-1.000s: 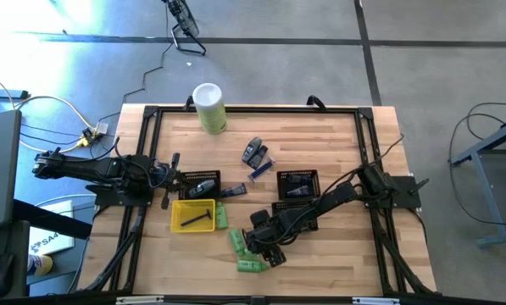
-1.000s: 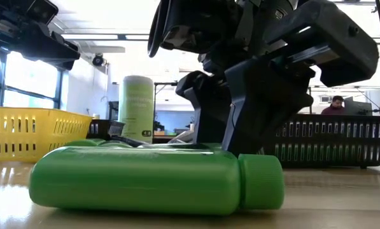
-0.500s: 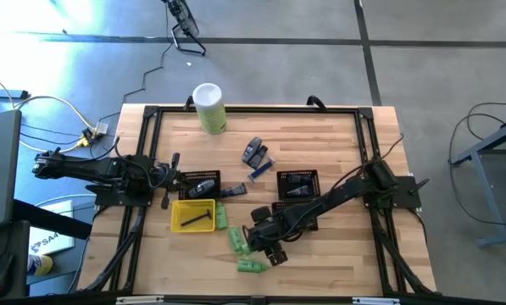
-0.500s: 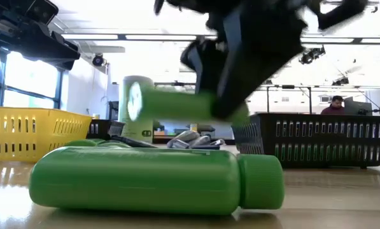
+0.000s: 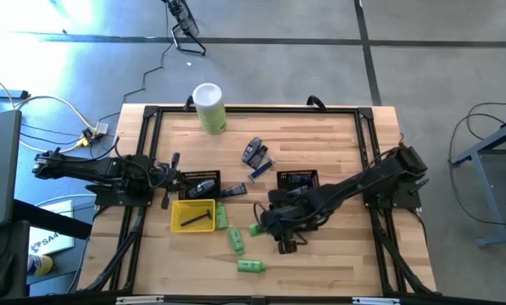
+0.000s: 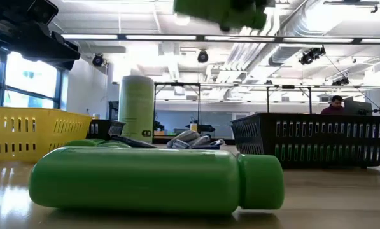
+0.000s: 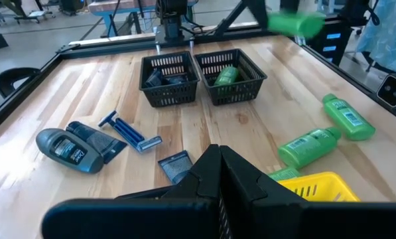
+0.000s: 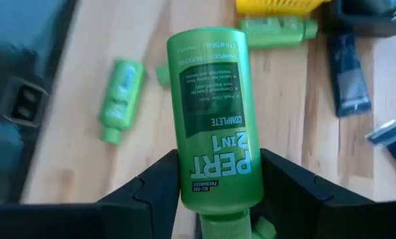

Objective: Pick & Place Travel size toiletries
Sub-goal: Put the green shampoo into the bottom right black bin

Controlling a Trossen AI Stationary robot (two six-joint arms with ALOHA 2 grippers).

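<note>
Hidden on my left: the left gripper (image 5: 173, 174) sits at the table's left edge beside the yellow tray (image 5: 191, 215); from above I cannot make out its fingers, but in the left wrist view they are pressed together with nothing between them.
Yellow tray: something dark lies inside; I cannot tell what.
Left black basket (image 5: 198, 184): a grey-blue bottle inside.
Loose bottles: two green bottles (image 5: 238, 240) lie on the wood in front of the tray, a third just beside the tray's right side.
Lifted bottle: the green shampoo bottle (image 8: 214, 119) is off the table, right of the loose ones, cut off at the top of the low view.
Right gripper (image 8: 217, 192): jaws part-spread and pinching that bottle across its body, one finger on each side.
Hard to make out: from above, the arm covers the right gripper's hold.
Right black baskets (image 5: 297, 183): one holds a green bottle, the other dark items.
</note>
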